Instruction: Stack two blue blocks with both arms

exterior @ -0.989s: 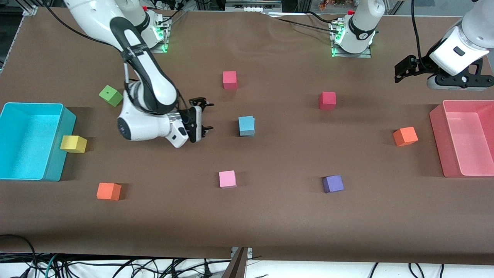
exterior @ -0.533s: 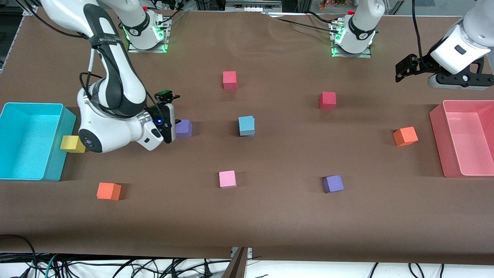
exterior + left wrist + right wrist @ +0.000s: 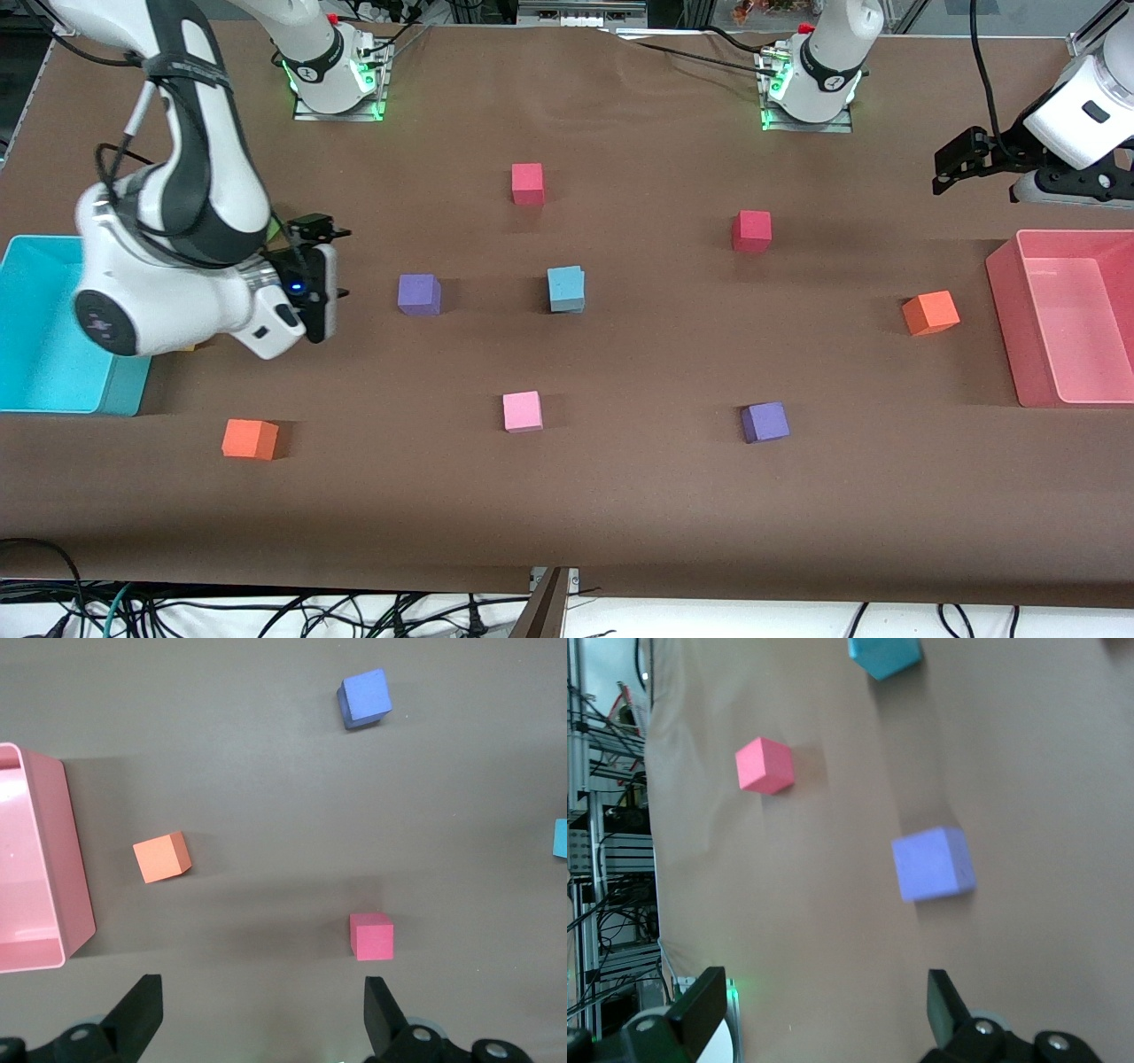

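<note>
Mid-table stands a sky-blue block [image 3: 565,288] whose top edge is slightly offset, so the two blue blocks seem to sit one on the other. It shows again as the blue block [image 3: 884,654] and, at the picture's edge, the blue block [image 3: 560,837]. My right gripper [image 3: 335,261] hangs open and empty over the table between the turquoise bin [image 3: 35,372] and a purple cube [image 3: 419,294]; the right gripper [image 3: 824,1001] holds nothing. My left gripper [image 3: 955,167] hangs open near the pink bin [image 3: 1005,301], and the left gripper [image 3: 261,997] is empty.
Loose cubes lie around: red [image 3: 527,183], red [image 3: 751,230], orange [image 3: 930,312], purple [image 3: 765,422], pink [image 3: 522,411], orange [image 3: 249,439]. The right arm's body covers part of the turquoise bin and the table beside it.
My right arm has drawn back from the blue blocks toward the turquoise bin, uncovering the purple cube. The left gripper has drifted a little toward its own end of the table.
</note>
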`<move>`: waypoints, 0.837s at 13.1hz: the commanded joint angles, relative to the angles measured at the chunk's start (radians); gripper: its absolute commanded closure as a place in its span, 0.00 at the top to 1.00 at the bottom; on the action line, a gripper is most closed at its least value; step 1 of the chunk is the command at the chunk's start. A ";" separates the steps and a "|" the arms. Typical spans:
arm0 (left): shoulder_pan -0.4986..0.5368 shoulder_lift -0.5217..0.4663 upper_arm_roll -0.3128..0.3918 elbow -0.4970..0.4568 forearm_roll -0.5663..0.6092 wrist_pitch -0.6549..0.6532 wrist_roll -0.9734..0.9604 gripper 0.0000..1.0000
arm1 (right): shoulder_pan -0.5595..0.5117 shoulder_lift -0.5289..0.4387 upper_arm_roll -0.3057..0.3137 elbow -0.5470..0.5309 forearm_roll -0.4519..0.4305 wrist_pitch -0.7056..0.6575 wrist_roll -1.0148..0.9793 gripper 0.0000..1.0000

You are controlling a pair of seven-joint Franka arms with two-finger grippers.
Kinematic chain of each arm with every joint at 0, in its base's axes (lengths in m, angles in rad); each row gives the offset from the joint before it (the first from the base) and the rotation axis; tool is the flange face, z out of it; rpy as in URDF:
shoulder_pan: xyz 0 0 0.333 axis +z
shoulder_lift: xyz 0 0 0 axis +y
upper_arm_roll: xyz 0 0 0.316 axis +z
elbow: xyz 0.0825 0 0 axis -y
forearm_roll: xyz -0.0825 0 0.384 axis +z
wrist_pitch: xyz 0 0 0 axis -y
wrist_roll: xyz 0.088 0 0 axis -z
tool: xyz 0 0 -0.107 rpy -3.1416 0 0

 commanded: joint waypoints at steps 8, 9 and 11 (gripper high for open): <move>0.004 0.105 -0.005 0.096 -0.017 0.095 0.013 1.00 | -0.127 -0.292 0.075 -0.123 -0.254 0.097 0.625 1.00; 0.004 0.108 -0.004 0.107 -0.022 0.068 0.016 1.00 | -0.143 -0.320 0.119 -0.148 -0.265 0.112 0.787 1.00; -0.002 0.106 -0.009 0.108 -0.023 0.058 0.005 1.00 | -0.179 -0.361 0.188 -0.207 -0.340 0.150 0.846 1.00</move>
